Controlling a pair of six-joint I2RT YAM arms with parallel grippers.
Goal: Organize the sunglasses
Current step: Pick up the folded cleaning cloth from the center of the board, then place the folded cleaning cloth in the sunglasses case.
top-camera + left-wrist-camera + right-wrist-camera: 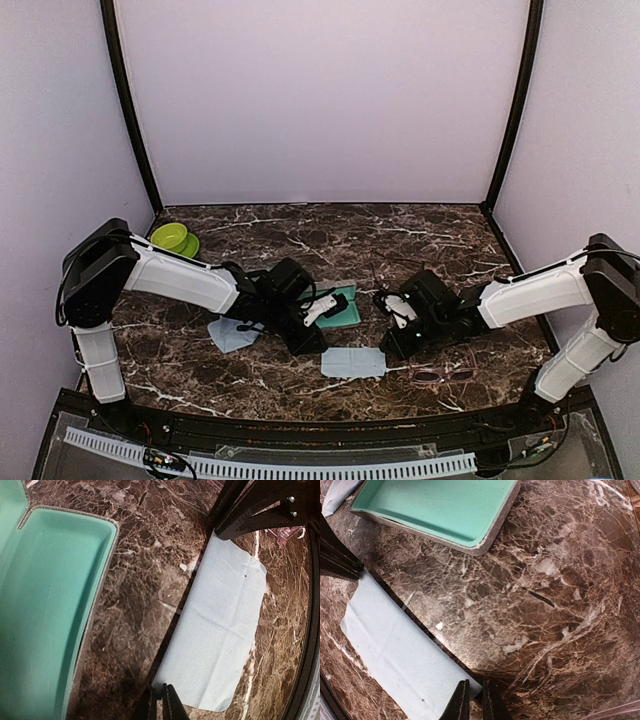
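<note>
Task barely begun, by the look. L→R: green bowl (172, 237) at far-left corner, a spare cloth (232, 335) beside L arm, then open case (45, 605) w/ teal lining bare, no glasses in it. L gripper (161, 705) jaws nearly together on one end of near cloth (353, 362). R gripper (476, 700) likewise narrow at the other end, cloth corner running in btwn its fingers. Both seem to nip it, contact itself hidden. Pink-framed sunglasses (445, 376) lie on table near front edge, just R of that cloth, apart from case & both grippers. Dark pair: can't find in any view. Left to do, prob: glasses into case. Surface: brown marble-look table (300, 235), white veins, glossy. Room: plain lilac walls (320, 100), black corner posts (130, 110).
</note>
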